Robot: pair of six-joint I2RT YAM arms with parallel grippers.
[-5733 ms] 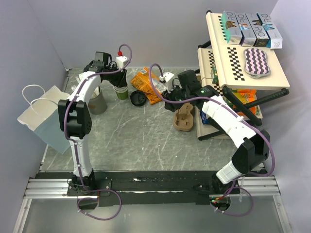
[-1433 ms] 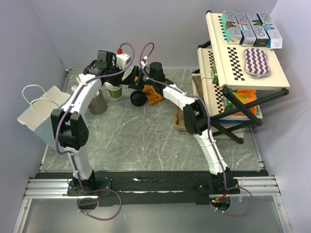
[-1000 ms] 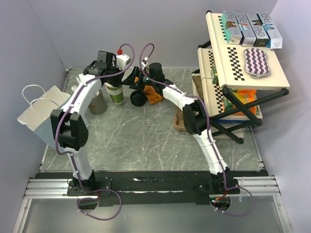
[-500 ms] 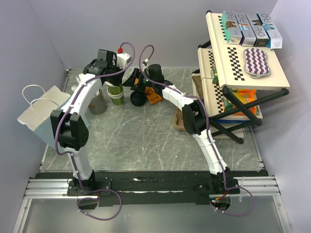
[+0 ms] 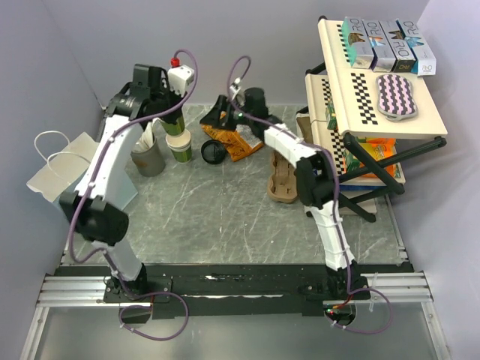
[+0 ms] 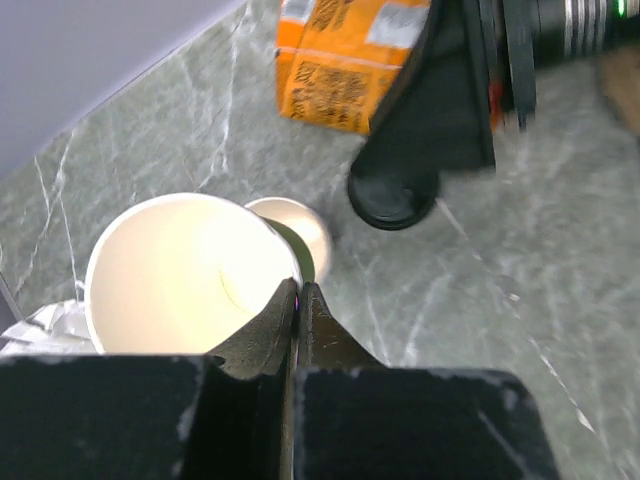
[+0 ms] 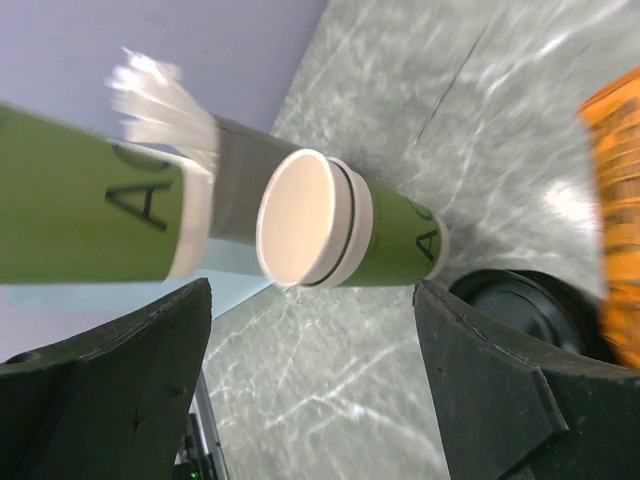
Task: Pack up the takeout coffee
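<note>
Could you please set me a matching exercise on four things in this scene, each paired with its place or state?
Things:
1. left gripper
2. right gripper
3. round black plastic lid
4. brown cardboard cup carrier

Places or states:
A. on the table by the orange packet
B. open, holding nothing
C. beside the rack
D. shut on the rim of a lidless white-and-green paper cup

Pairs: 1-D, 2-B, 3-A, 4-C.
</note>
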